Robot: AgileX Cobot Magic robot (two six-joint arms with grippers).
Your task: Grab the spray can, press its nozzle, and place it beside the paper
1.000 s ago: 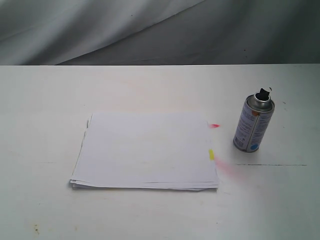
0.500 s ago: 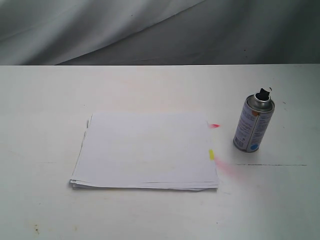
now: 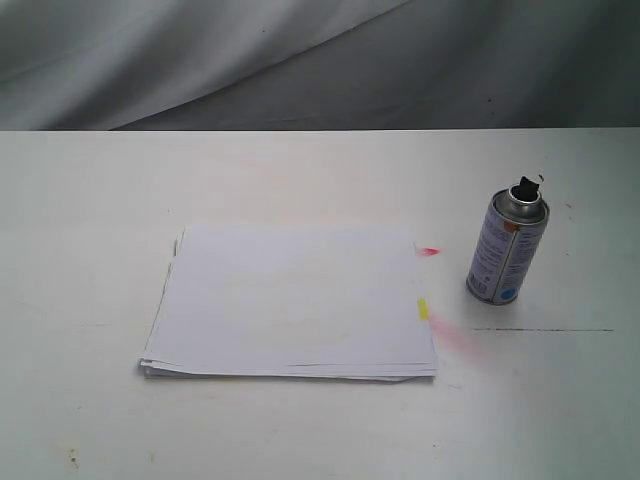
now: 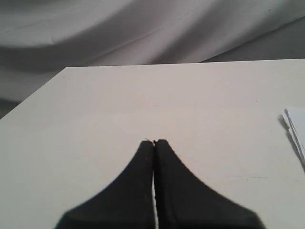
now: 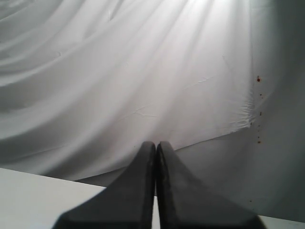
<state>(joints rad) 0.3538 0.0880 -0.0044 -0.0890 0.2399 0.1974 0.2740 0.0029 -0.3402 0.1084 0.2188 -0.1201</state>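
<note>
1. The left gripper [image 4: 153,142] is clenched. Its two black fingers are pressed tip to tip with nothing between them, and it hangs over bare white table [image 4: 95,119].
2. Of the paper [image 4: 294,129], the left wrist view catches only a corner, lying flat on the table. It is off to one side of that gripper and well apart from the fingertips.
3. The right gripper [image 5: 156,143] is likewise squeezed closed and empty. It points at draped grey cloth [image 5: 143,71], with a thin strip of table edge below it.
4. The spray can [image 3: 507,250] stands upright on the table, untouched by either gripper. Its bearing from either one cannot be told.
5. The nozzle [image 3: 525,187] sits black on the can's silver dome, with nothing pressing it.
6. The can is near the paper's edge that carries the red mark [image 3: 429,251] and the yellow mark [image 3: 423,309]. A clear gap separates can and paper, and a pink smear [image 3: 460,340] lies on the table there.
</note>
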